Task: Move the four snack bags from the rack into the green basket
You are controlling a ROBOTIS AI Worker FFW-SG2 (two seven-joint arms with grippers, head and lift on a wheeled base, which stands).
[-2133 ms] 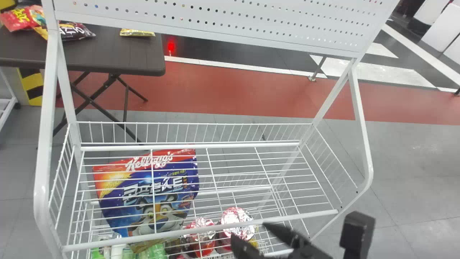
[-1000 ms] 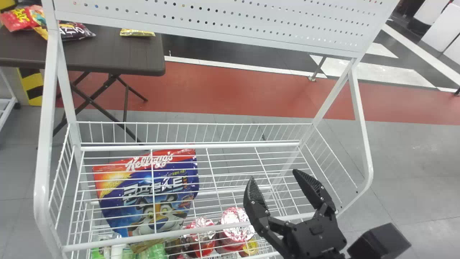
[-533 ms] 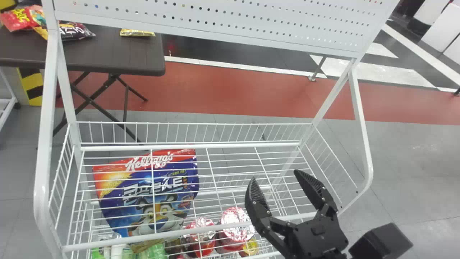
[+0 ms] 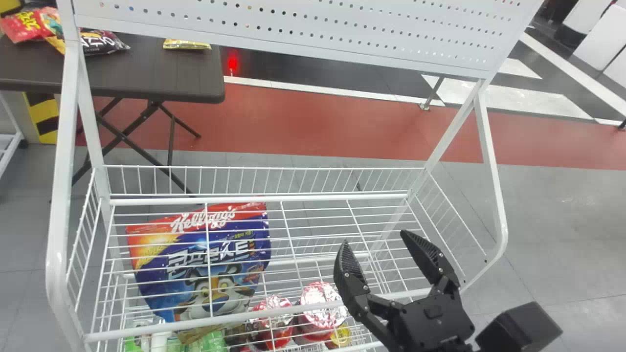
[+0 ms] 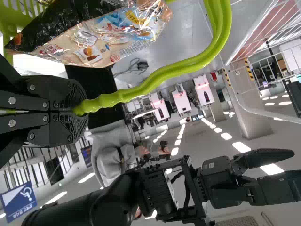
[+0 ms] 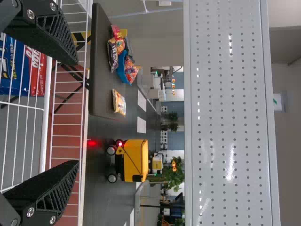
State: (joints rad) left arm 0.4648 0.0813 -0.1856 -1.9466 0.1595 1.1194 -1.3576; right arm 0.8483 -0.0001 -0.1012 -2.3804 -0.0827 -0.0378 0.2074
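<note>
Left gripper: fingers clenched on the handle of the green basket. Handle: one wavy, bright-green bar, curving away from the grip. Within the green basket, two items: a beige snack bag, printed in several colours, and a dark, glossy snack bag against it. Right gripper: fingers spread apart, nothing between them, held over the right-hand front part of the rack. Rack: white frame, wire shelves, a perforated panel across the top. Behind its wires, toward the left, a large bag in blue and red, with a cartoon animal on its face; low down at the front, two foil-topped red containers, side by side, with green items to their left. Beyond the rack, at left, a dark folding table bore a red packet, a dark packet and, apart from these, a yellow packet. Further entry, right wrist view: one yellow wheeled unit on the dark floor.
</note>
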